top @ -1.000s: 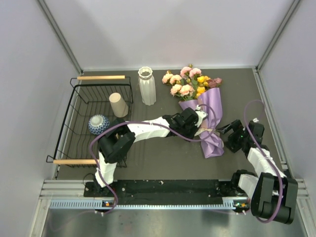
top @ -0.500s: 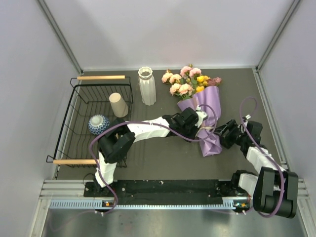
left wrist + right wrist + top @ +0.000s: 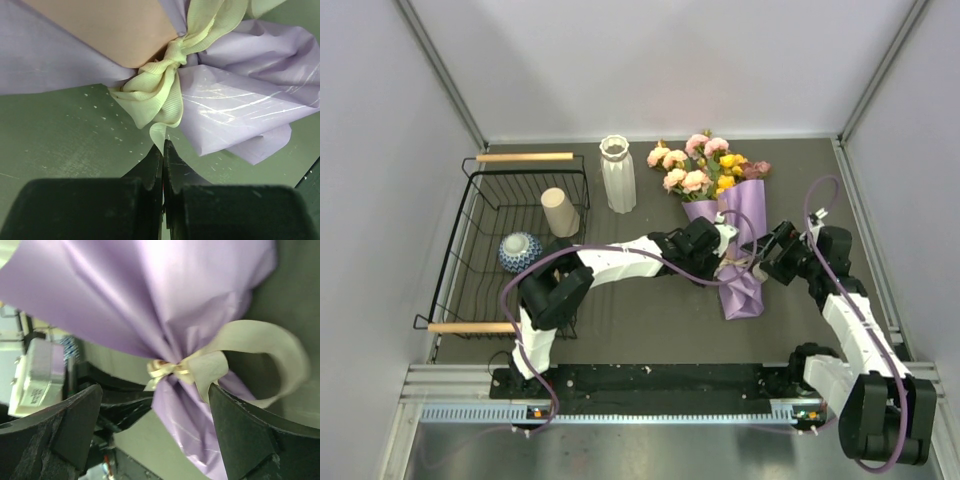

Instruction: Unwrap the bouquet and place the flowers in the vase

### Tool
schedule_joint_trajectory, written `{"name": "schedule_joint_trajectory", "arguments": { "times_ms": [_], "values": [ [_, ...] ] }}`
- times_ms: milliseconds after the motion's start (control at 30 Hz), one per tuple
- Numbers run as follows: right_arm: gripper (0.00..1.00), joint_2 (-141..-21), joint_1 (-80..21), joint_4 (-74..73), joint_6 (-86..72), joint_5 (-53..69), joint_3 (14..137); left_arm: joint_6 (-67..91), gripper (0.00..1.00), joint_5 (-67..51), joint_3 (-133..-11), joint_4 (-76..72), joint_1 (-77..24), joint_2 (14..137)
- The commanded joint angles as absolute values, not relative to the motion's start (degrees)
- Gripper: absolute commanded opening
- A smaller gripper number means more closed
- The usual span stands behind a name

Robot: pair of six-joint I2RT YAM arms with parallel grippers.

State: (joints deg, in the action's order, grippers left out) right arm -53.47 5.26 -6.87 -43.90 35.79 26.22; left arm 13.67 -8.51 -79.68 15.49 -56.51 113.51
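Observation:
The bouquet [image 3: 742,215] lies on the dark table right of centre. Its pink, peach and yellow flowers [image 3: 703,168] point to the back, still inside the lilac wrap [image 3: 240,105]. A cream ribbon [image 3: 155,95] ties the wrap's neck. My left gripper [image 3: 163,146] is shut on the ribbon's loose tail, just left of the knot [image 3: 735,264]. My right gripper [image 3: 155,386] is open, with its fingers above and to the right of the tied neck and the ribbon knot [image 3: 170,369]. The white ribbed vase [image 3: 617,175] stands upright and empty, left of the flowers.
A black wire basket [image 3: 470,250] with wooden handles stands at the left, holding a beige cup [image 3: 560,212] and a blue-patterned bowl [image 3: 519,250]. Light walls close in the table on three sides. Both arms meet at the bouquet's neck.
My right gripper has moved up and slightly left and back from beside the bouquet's tail until it is just right of the tied neck. The wrap's lower end has shifted slightly left. The left gripper keeps its hold.

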Motion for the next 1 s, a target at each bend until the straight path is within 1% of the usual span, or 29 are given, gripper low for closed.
{"name": "schedule_joint_trajectory", "arguments": {
  "times_ms": [0,133,167,267,333,467,500,567,667,700,733,833,967],
  "values": [
    [0.89,-52.3,5.0,-18.0,-38.9,22.0,30.8,14.5,0.0,-8.4,-78.8,13.9,-56.1,110.7],
    [0.91,-51.9,5.0,-22.7,-36.0,14.1,32.8,14.6,0.0,-8.7,-78.5,13.6,-56.1,110.4],
    [0.91,-51.9,5.0,-23.8,-35.4,10.2,33.5,14.6,0.0,-8.8,-78.4,13.6,-56.1,110.2],
    [0.9,-51.8,5.1,-26.1,-33.1,9.3,35.3,14.5,0.0,-9.0,-77.9,13.4,-56.1,109.9],
    [0.86,-51.3,5.0,-26.1,-32.7,11.8,34.9,14.4,0.0,-9.1,-77.7,13.2,-56.1,109.9],
    [0.8,-49.7,4.9,-20.6,-33.7,17.9,31.6,14.9,0.0,-9.2,-77.3,12.7,-56.0,109.8],
    [0.74,-49.8,5.0,-19.3,-34.0,18.8,31.1,15.0,0.0,-9.5,-77.3,12.4,-56.0,109.8],
    [0.7,-50.8,4.9,-14.6,-34.6,21.3,29.8,15.3,0.0,-9.8,-77.1,12.1,-56.1,109.8],
    [0.51,-54.0,4.9,-12.3,-35.2,23.9,30.1,15.4,0.0,-10.2,-77.1,12.1,-56.1,109.9],
    [0.43,-55.9,4.9,-12.6,-35.3,25.2,31.2,15.4,0.0,-10.2,-77.0,12.2,-56.0,109.8],
    [0.42,-56.5,4.2,-12.7,-35.9,26.2,31.3,15.4,0.0,-10.1,-76.9,12.2,-56.0,109.6],
    [0.44,-56.5,0.4,-12.8,-37.8,26.5,29.8,15.4,0.0,-10.0,-76.9,12.1,-56.1,109.5],
    [0.44,-52.3,-2.7,-13.6,-38.1,20.7,26.2,15.6,0.0,-9.9,-77.5,12.2,-56.1,110.3]
  ]
}}
